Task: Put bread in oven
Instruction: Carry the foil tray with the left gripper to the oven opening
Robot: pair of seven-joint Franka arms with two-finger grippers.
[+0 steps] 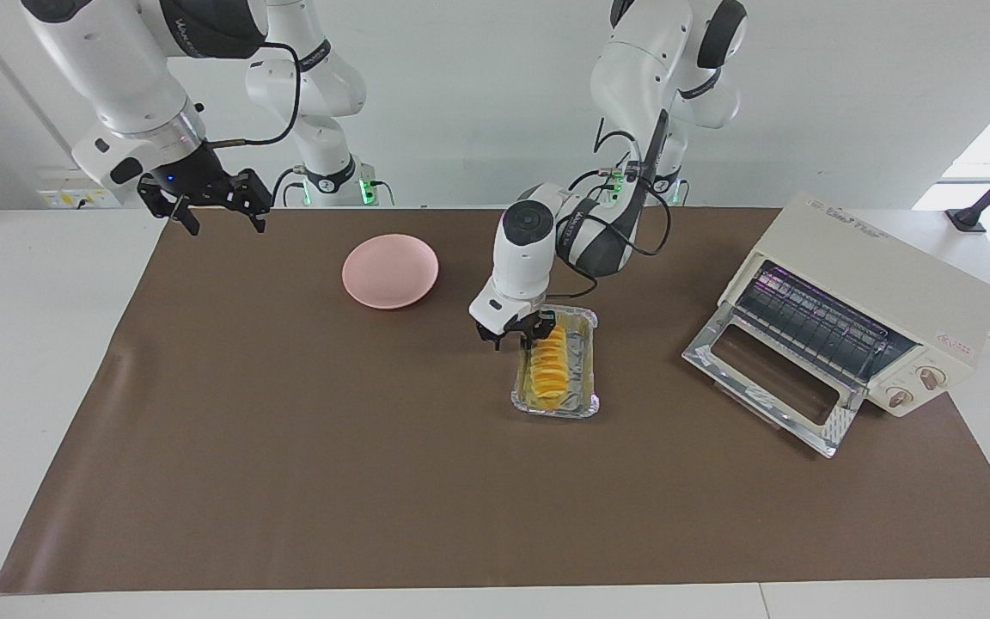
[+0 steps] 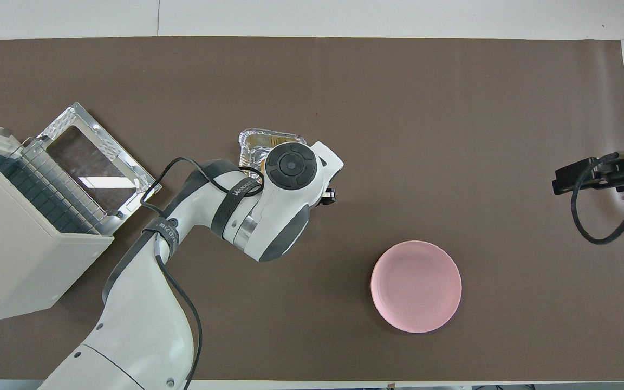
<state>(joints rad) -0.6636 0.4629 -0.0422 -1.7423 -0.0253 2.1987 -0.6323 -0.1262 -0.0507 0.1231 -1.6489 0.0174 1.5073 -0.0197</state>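
The bread (image 1: pixel 549 365) lay lengthwise in a crinkled silver foil tray (image 1: pixel 585 371) on the brown mat (image 1: pixel 375 481), around the middle of the table, between the pink plate (image 1: pixel 390 271) and the oven (image 1: pixel 856 318); the plate sat nearer the robots and toward the right arm's end. The left gripper (image 1: pixel 518 331) was down at the tray's end nearest the robots, over the tray's side edge toward the right arm's end. One finger (image 1: pixel 544 327) stood at the loaf's robot-side end, just at or on the tray rim there, and the other stood outside the tray over the mat. So the loaf lay beside that finger and stretched away from the jaws, not plainly between them. The jaws were part-way apart, and I could not tell whether they gripped the tray's edge or anything at all. In the overhead view the left arm's wrist covered most of the tray, leaving only its end farthest from the robots (image 2: pixel 268 142) in sight. The oven stood at the left arm's end of the table, its glass door (image 1: pixel 774 378) dropped open onto the mat and the wire rack showing inside. The right arm waited, its gripper (image 1: pixel 211 211) hanging with jaws apart and empty over the mat's edge at its own end of the table.
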